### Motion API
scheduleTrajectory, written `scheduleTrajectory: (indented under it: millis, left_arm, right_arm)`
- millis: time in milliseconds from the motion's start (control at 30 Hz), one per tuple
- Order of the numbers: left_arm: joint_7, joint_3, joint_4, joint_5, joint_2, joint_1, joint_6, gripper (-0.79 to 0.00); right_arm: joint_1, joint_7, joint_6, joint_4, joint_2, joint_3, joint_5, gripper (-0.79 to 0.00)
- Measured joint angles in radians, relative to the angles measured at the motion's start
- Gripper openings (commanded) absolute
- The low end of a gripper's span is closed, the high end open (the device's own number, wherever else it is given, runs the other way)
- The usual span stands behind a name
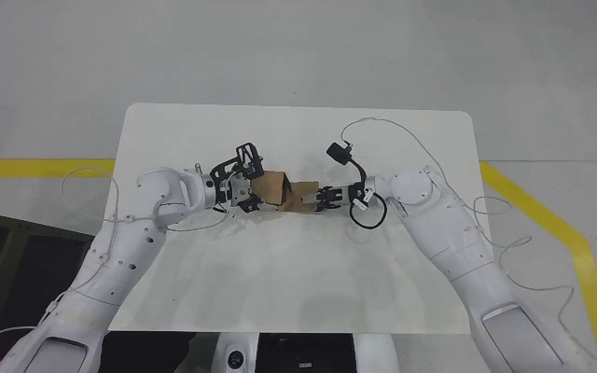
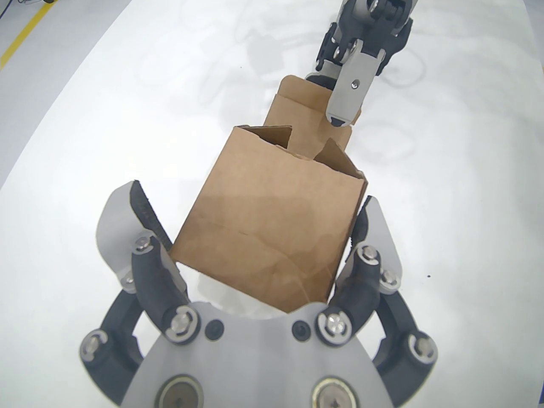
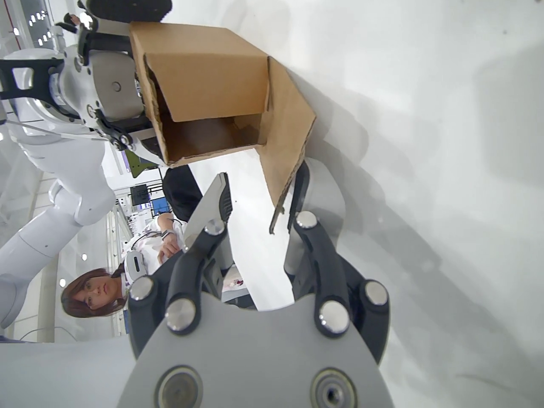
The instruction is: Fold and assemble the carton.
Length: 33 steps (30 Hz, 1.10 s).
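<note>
Left wrist view: your left gripper [image 2: 253, 196] clamps the brown carton [image 2: 263, 239] across its body, a finger pressed to each side. Your right gripper [image 3: 263, 174] is spread around the carton's open end flap [image 3: 285, 129] — one finger against it — over the middle of the white table [image 1: 308, 280].
</note>
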Motion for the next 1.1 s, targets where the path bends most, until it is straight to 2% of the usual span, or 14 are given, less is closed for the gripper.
scheduleTrajectory:
  millis: [333, 567, 767, 933, 1100]
  left_arm:
    - [0.002, 0.0, 0.001, 0.003, -0.001, 0.001, -0.003, 0.0]
    - [0.0, 0.001, 0.003, 0.003, -0.001, 0.0, -0.004, 0.0]
    - [-0.001, 0.001, 0.003, 0.004, -0.001, 0.0, -0.006, 0.0]
    - [-0.001, 0.001, 0.004, 0.006, -0.002, 0.0, -0.009, 0.0]
    - [-0.003, 0.001, 0.003, 0.005, -0.002, 0.0, -0.011, 0.0]
  right_arm:
    - [0.008, -0.004, -0.058, -0.052, -0.003, 0.014, 0.073, -0.483]
    - [0.015, -0.01, -0.081, -0.034, -0.011, 0.003, 0.118, -0.468]
    - [0.016, -0.025, -0.113, 0.014, -0.017, 0.006, 0.177, -0.517]
    - [0.024, -0.016, -0.123, 0.048, -0.021, 0.004, 0.204, -0.606]
    - [0.043, 0.008, -0.103, 0.075, -0.024, -0.012, 0.183, -0.585]
